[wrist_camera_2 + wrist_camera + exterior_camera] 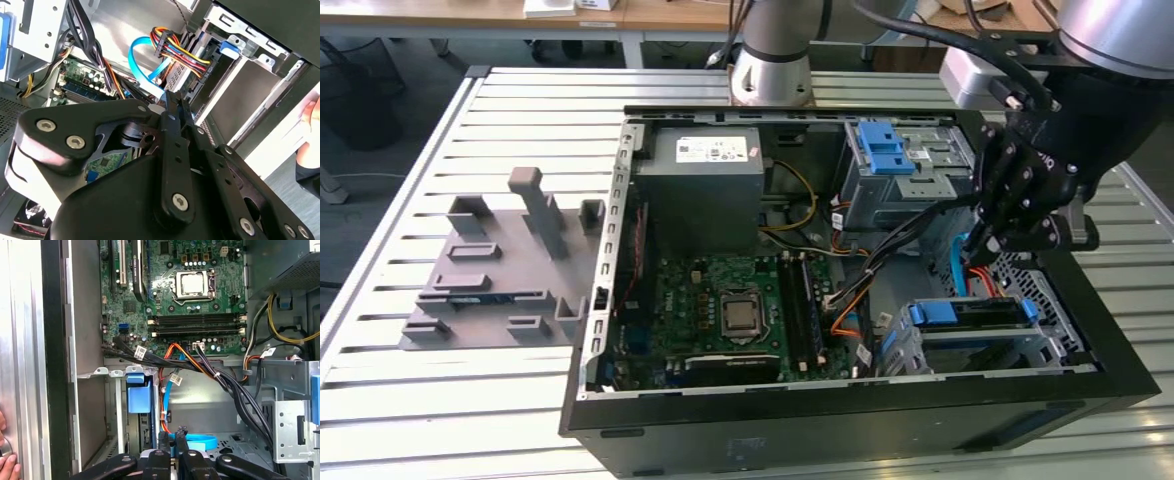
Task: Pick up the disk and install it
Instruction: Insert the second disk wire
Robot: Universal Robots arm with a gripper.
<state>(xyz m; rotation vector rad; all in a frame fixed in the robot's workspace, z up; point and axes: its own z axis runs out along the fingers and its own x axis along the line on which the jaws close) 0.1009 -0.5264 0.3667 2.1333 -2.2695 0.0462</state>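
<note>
Black sheet steel comes first: the near wall of the open black computer case [854, 425], lying on its side on the slatted metal table [400, 420]. Just behind that wall, at the corner on the exterior view's right, you have the flat silver disk in its thin blue plastic bracket [965, 313]. It looks already sunk into the grey metal drive cage [1047, 335], with only its blue-edged end showing. That visible edge runs across the exterior view from left to right, and the rest of the body goes down into the cage out of sight.

The black multi-link gripper [983, 240] hangs above and just beyond the cage, so the disk lies on the camera side of it and lower down, near but apart. Your first wrist view looks along the gripper [172, 437] and puts the blue bracket end [138, 395] beside its line rather than on it. The gripper is nearly closed. A light blue flat data cable [974, 275] hangs right at its tip, and I cannot say whether they touch.

Farther in sit the green motherboard [734, 310], then the bare blue ridged latch [887, 150] on the upper bay, and the grey boxy power supply [707, 175] against the far wall.
</note>
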